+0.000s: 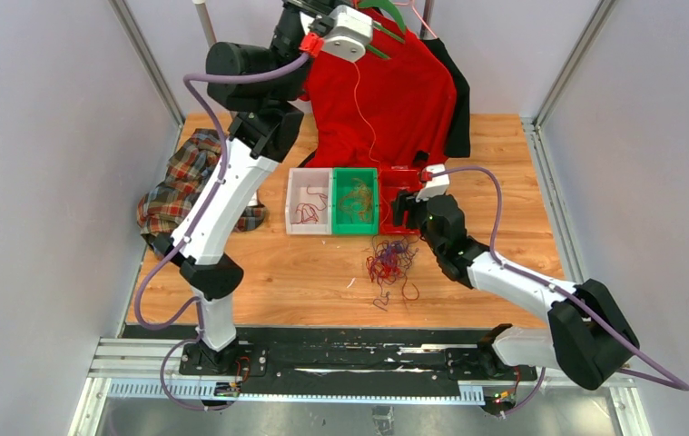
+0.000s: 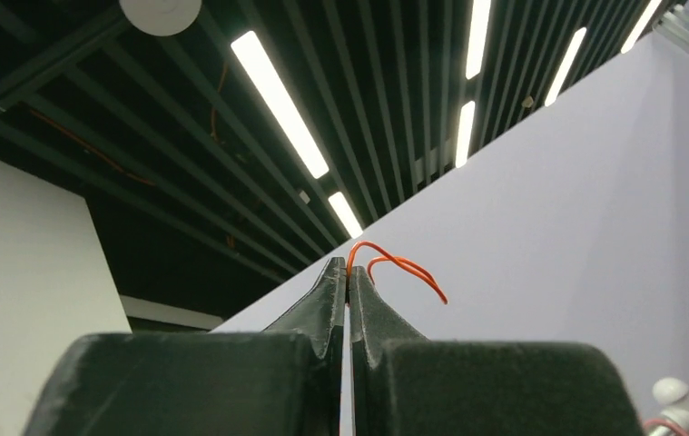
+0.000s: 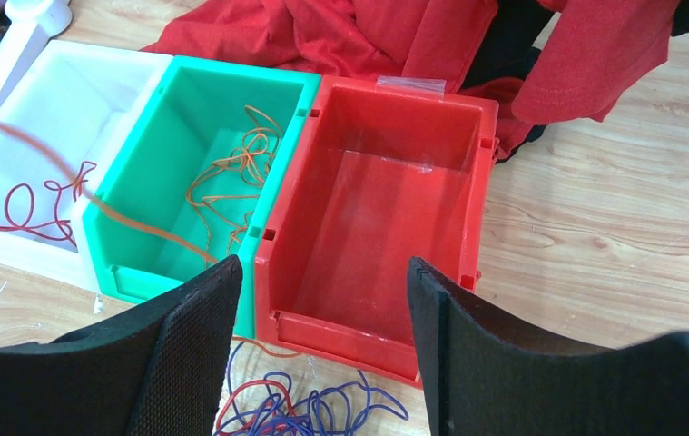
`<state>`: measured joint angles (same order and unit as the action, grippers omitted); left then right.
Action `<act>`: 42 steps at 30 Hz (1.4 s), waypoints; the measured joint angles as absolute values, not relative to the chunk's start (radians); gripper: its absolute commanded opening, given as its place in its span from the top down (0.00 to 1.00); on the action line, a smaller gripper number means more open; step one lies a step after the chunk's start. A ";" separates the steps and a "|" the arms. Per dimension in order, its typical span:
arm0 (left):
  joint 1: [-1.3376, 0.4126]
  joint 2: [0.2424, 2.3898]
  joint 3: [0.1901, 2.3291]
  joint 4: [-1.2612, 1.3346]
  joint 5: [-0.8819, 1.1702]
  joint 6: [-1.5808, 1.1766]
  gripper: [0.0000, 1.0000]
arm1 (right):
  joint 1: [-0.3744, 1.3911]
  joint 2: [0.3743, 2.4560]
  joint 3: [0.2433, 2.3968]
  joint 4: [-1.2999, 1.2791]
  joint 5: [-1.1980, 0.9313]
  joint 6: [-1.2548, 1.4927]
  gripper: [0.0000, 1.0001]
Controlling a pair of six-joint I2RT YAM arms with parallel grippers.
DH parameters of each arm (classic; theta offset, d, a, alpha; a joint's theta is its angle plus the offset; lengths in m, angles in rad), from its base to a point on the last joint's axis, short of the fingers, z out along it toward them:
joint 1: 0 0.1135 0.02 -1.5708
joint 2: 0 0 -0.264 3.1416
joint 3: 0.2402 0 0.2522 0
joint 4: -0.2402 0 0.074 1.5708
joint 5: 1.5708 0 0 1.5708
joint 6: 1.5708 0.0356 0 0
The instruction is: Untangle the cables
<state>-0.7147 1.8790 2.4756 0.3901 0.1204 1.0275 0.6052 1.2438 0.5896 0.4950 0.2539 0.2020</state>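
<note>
Pinches an orange cable (image 2: 401, 264) aloft with left gripper (image 2: 348, 272). Holds right gripper (image 3: 322, 268) spread near tangled cables (image 1: 392, 262), facing red bin (image 3: 404, 127).

tabletop (image 1: 322, 282): wood, grainy, matt | red bin (image 3: 368, 236), green bin (image 3: 204, 100), white bin (image 3: 68, 100): plastic, smooth, glossy | red shirt (image 1: 386, 100): soft matt cloth | plaid cloth (image 1: 182, 177): woven | right gripper pads (image 3: 186, 363): blk, rough, matt | cables (image 1: 393, 262): smooth sheath

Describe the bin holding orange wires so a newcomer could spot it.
On the wooden table, three bins stand in a row before the red garment. It is the middle one, the green bin, flanked by a white bin and a red bin.
</note>
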 measured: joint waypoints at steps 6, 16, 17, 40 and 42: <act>-0.715 1.856 2.468 0.439 0.121 0.981 0.99 | 0.601 1.264 0.590 0.495 0.235 0.206 0.33; -0.715 1.851 2.525 0.465 0.156 0.953 0.99 | 0.599 1.286 0.594 0.563 0.097 0.194 0.27; -0.715 1.841 2.510 0.466 0.159 0.953 0.99 | 0.599 1.302 0.600 0.570 0.073 0.191 0.27; -0.715 1.786 2.351 0.455 0.188 0.959 0.99 | 0.599 1.448 0.749 0.609 -0.157 0.222 0.31; -0.715 1.772 2.311 0.456 0.188 0.963 0.99 | 0.599 1.449 0.749 0.608 -0.153 0.223 0.31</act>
